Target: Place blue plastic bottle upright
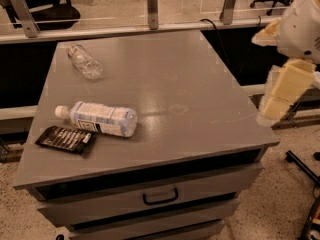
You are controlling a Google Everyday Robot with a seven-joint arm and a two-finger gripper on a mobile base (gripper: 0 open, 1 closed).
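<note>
The blue plastic bottle point(100, 118) lies on its side near the front left of the grey tabletop point(165, 84), its white cap pointing left. It has a pale blue-white label with dark print. My gripper point(280, 101) hangs at the far right, beyond the table's right edge, with its cream-coloured fingers pointing down and to the left. It holds nothing and is far from the bottle.
A smaller clear label-less bottle point(85, 62) lies at the back left. A black snack packet point(66, 139) lies just in front of the blue bottle. The table is a cabinet with drawers point(160, 196). A glass barrier point(150, 6) runs behind it.
</note>
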